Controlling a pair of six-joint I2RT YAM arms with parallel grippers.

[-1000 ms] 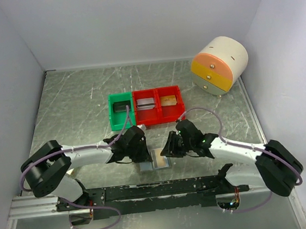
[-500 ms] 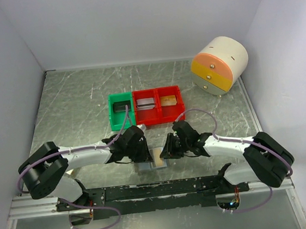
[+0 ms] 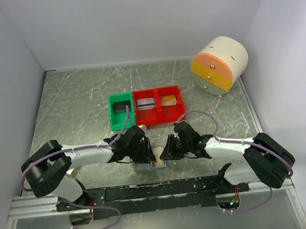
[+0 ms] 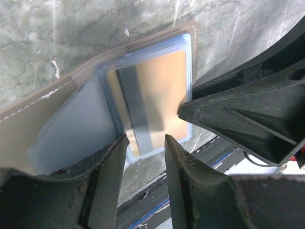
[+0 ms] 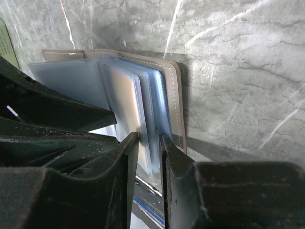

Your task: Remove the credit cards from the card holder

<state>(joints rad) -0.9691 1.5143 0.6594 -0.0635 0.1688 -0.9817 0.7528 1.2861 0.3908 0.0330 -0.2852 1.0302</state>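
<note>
Straddling the credit card point(image 4: 162, 86) edge, my left tool point(image 4: 145, 140) stands open; my right tool point(image 5: 148, 138) brackets the card holder point(image 5: 174, 95) pockets, grip unclear, risking drag.

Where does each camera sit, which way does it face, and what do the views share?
Top external: above and behind the robot, looking down; both arms show, left claw and right claw flanking the card holder.
Left wrist: looks down past its own fingers at a credit card in the open holder.
Right wrist: looks down past its own fingers, which straddle the pocket leaves.
Shared: both wrist views show the holder and the opposite claw.
</note>
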